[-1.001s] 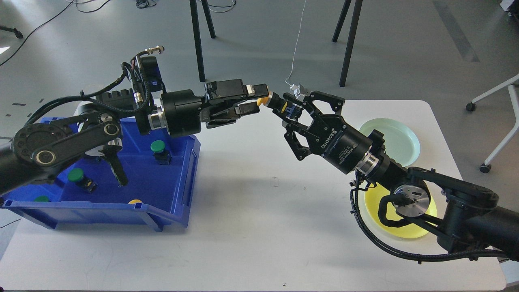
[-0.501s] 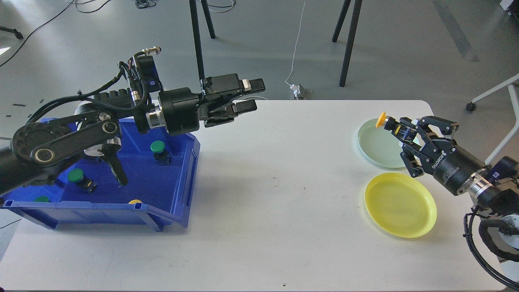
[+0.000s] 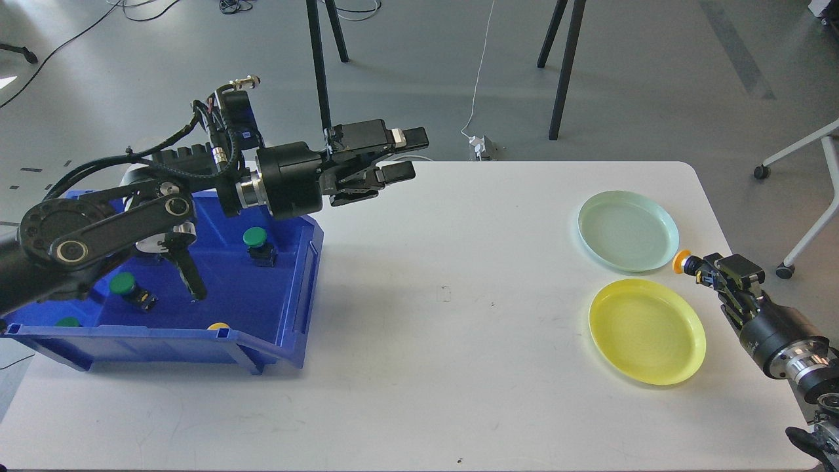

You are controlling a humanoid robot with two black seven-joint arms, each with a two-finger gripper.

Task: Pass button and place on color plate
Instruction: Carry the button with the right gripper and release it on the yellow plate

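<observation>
Inside blue bin (image 3: 298, 298): green btns (image 3: 255, 236); both plates (image 3: 645, 331) bare; R gripper (image 3: 704, 272) clamps yellow-capped button (image 3: 682, 263), L gripper (image 3: 403, 156) open

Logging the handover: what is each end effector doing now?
Left end effector: open, empty.
Right end effector: closed on the yellow button.

You are looking at a robotics lab or test room, not a home or kitchen. A plain white desk (image 3: 419, 341) stands on a bare grey floor (image 3: 655, 72), with black tripod legs (image 3: 564, 72) planted behind it at the top of the frame and loose cables (image 3: 482, 65) trailing across the floor to a power strip (image 3: 480, 145). At the right edge you can see the wheeled base of an office chair (image 3: 796, 190), and a blue parts bin (image 3: 216, 314) of push buttons (image 3: 255, 237) sits on the left of the desk.
</observation>
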